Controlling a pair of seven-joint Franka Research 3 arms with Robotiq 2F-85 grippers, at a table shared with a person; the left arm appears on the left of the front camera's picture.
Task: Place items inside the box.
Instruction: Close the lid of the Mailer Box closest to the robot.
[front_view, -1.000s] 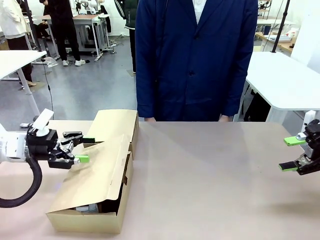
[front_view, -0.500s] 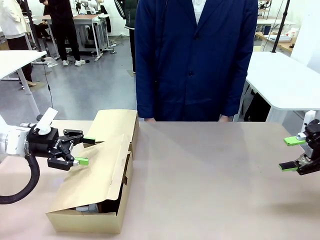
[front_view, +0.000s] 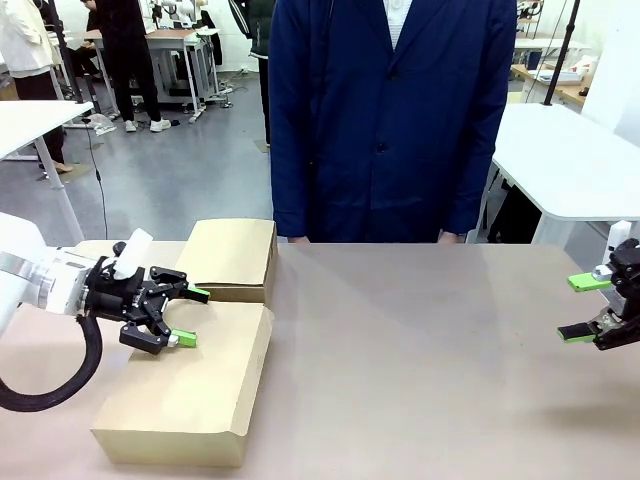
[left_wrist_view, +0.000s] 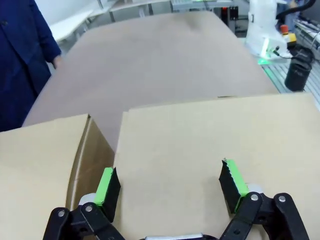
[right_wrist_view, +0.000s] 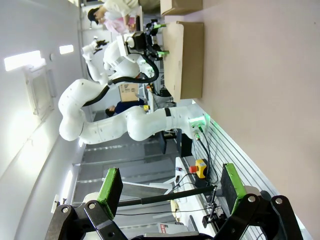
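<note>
My box (front_view: 190, 395) is matt brown cardboard, its flaps smooth. The table (front_view: 430, 350) looks dull and matt. My 2 arms' shells are glossy white plastic.

Plain tan cardboard box (front_view: 190, 385), no print, flaps same shade. Table (front_view: 430, 360) pinkish-beige, unpatterned. Left gripper (front_view: 184, 315) black with bright green pads, on white arm (front_view: 30, 275); black cable. Right gripper (front_view: 588, 309) black, green pads as well. Person's coat (front_view: 390, 120) solid navy blue. Beyond, grey floor (front_view: 170, 170), white tables (front_view: 570, 160).
</note>
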